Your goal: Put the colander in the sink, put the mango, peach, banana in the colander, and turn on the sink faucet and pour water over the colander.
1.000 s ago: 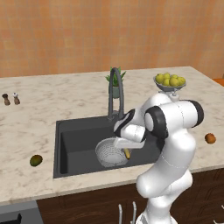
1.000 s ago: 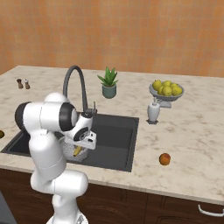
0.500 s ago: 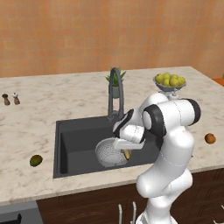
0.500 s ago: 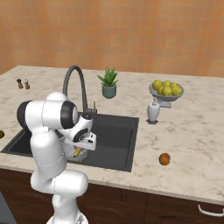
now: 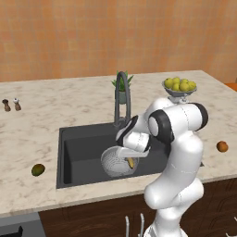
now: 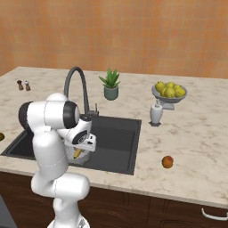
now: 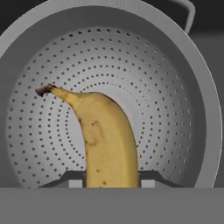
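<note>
I've got the tool (image 7: 112,186) clenched on the banana (image 7: 105,140), held right over the colander (image 7: 183,131) bowl so it drops inside.

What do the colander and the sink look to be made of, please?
The colander looks like matte silver-grey metal: smooth rim, rings of tiny punched holes. The sink is flat dark charcoal with no shine, perhaps composite or coated metal; the look leaves it open.
</note>
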{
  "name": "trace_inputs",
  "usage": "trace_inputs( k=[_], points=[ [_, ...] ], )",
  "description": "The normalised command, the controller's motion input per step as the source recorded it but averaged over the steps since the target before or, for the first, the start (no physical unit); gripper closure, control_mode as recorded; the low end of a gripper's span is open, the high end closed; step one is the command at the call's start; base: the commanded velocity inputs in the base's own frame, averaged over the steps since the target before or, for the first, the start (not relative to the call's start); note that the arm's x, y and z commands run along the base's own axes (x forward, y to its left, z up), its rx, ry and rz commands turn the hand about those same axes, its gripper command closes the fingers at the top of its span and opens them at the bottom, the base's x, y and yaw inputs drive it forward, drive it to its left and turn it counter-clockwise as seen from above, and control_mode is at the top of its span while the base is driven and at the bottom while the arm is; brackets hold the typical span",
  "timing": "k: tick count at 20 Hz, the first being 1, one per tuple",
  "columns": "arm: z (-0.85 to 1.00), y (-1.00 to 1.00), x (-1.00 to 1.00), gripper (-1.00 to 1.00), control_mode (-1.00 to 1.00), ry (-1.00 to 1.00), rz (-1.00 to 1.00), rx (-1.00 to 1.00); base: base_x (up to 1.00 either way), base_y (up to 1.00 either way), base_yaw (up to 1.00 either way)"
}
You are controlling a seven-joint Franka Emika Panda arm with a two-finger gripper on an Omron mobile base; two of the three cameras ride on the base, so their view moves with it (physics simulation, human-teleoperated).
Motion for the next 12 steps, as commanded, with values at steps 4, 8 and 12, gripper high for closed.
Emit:
trace_inputs(
  k=[4, 8, 12],
  points=[
    [-0.17, 0.00, 0.08, 1.00, -1.00, -0.04, 0.00, 0.00, 0.00, 0.00, 0.00],
    [-0.24, 0.00, 0.02, 1.00, -1.00, -0.04, 0.00, 0.00, 0.00, 0.00, 0.00],
    [-0.05, 0.00, 0.00, -1.00, -1.00, 0.00, 0.00, 0.00, 0.00, 0.00, 0.00]
  ],
)
